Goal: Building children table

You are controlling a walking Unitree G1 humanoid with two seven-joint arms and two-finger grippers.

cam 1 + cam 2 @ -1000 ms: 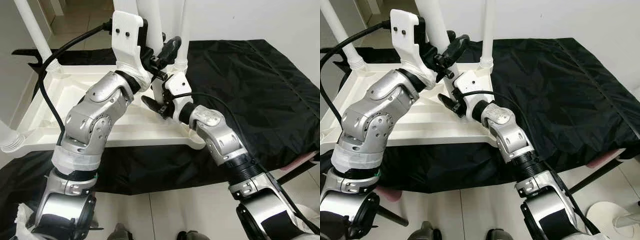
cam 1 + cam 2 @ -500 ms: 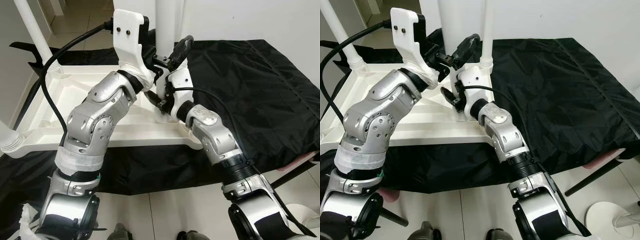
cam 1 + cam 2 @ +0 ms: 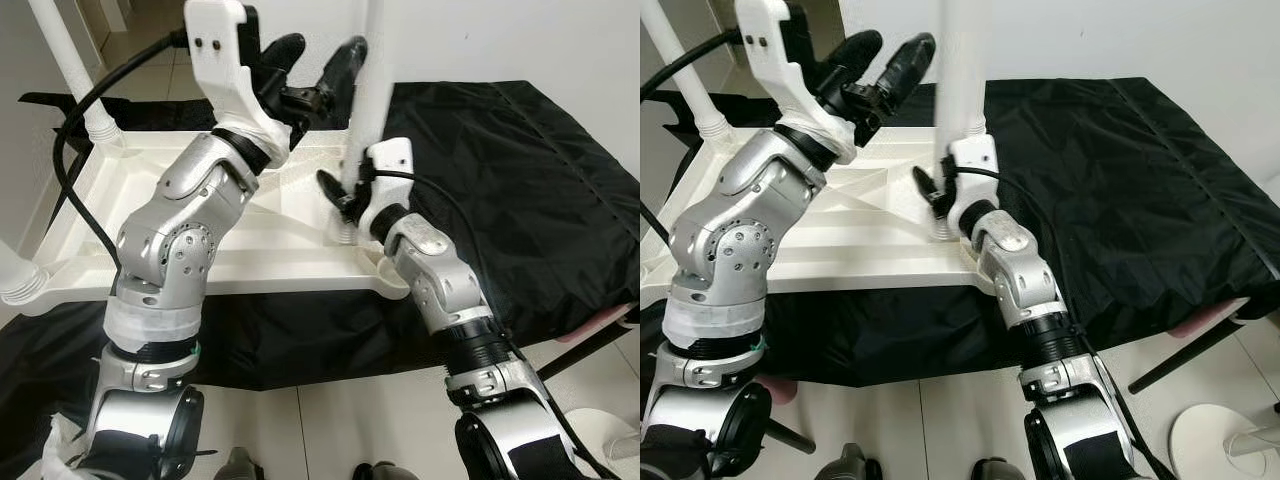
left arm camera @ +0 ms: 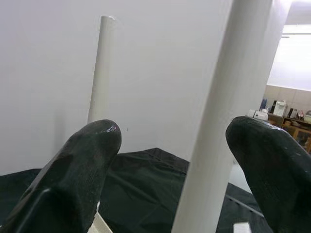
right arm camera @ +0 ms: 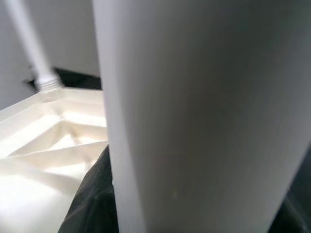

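White plastic made up the job: the upturned tabletop [image 3: 200, 235] lay on a black cloth [image 3: 520, 170] over the bench, and the near leg [image 3: 962, 60] was held upright, out of its corner socket. The right gripper [image 3: 345, 200] sat low at the foot of that leg, clamped around it, with the leg pressed close between its fingers in the right wrist view. The left gripper [image 3: 308, 70] hovered higher up, fingers [image 4: 82, 165] spread apart, the leg beside and just beyond them, not touched. The step looked like seating or screwing the leg home; doing it well probably meant keeping the leg plumb, turning from the low grip, and steadying above with the left.
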